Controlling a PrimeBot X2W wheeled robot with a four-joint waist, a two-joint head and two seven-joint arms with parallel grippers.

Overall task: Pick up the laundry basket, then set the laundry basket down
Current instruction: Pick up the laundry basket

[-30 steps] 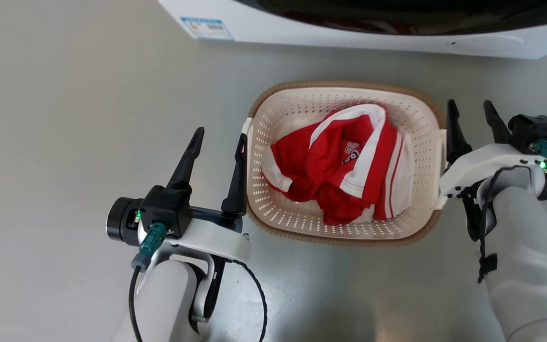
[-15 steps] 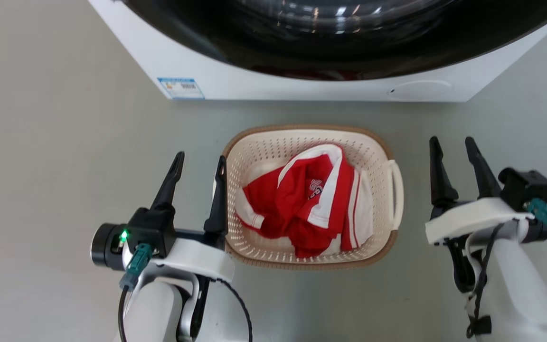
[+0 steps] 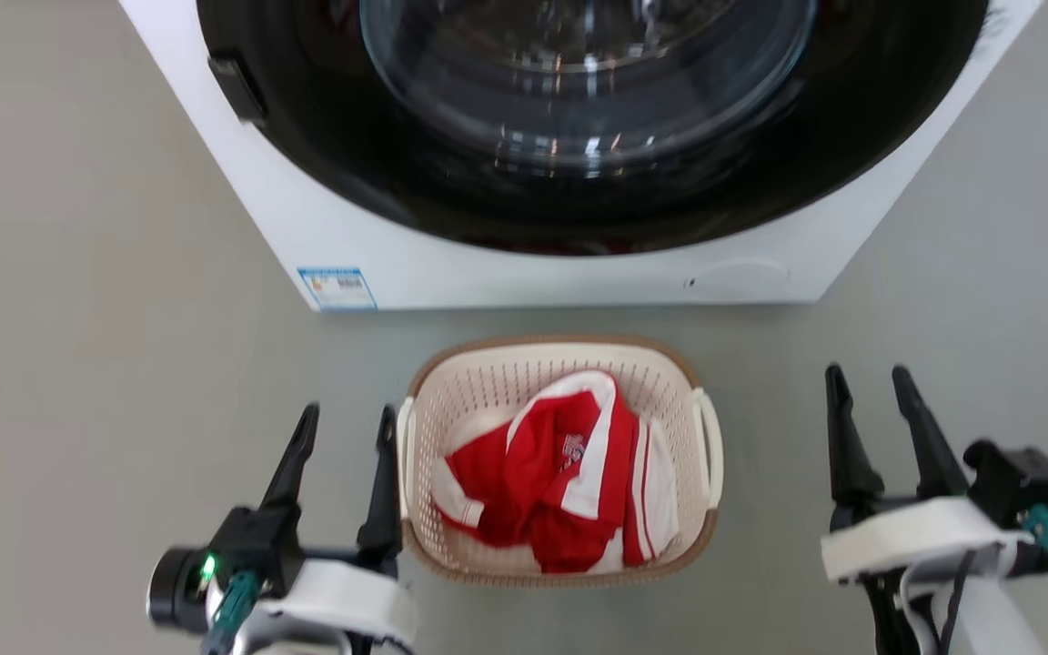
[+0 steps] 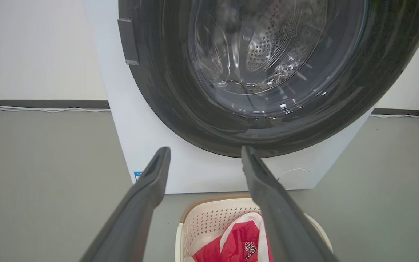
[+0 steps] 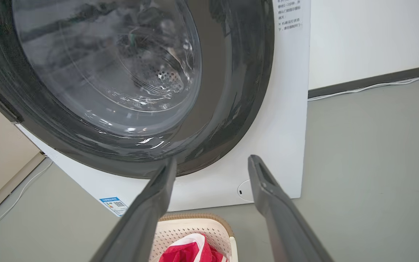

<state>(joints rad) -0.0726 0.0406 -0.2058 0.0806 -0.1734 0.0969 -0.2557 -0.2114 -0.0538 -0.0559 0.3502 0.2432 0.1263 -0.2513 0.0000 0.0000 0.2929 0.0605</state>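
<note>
Close on the left of the laundry basket (image 3: 488, 387) sits my left gripper (image 3: 347, 414) — its two dark fingers are spread wide and hold nothing. The finger nearer the basket stands just beside the basket's white left handle (image 3: 406, 450); I cannot tell if it touches. Off to the basket's right is my right gripper (image 3: 866, 375). Its fingers are spread wide too, with nothing between them, and a wide strip of gray floor (image 3: 774, 509) lies between it and the basket's right handle (image 3: 711, 446). Both grippers point past the basket, toward what stands behind it.

The basket rests flat on the floor between my two grippers, much nearer to the left one. It is cream with lots of little holes and a brown rim. Inside the basket lies a crumpled red and white shirt (image 3: 560, 473) with letters on it, too small to read.

Just behind the basket stands a big white washing machine (image 3: 369, 236). It has a round dark door (image 3: 851, 136) with a glass window, and through the glass I can see the shiny drum with its holes. A small blue sticker (image 3: 336, 287) sits low on the machine's front, behind the basket's left corner.

Farthest from the basket — behind the machine — is a white wall (image 4: 31, 43), with a white cable (image 4: 49, 109) lying along its foot.
</note>
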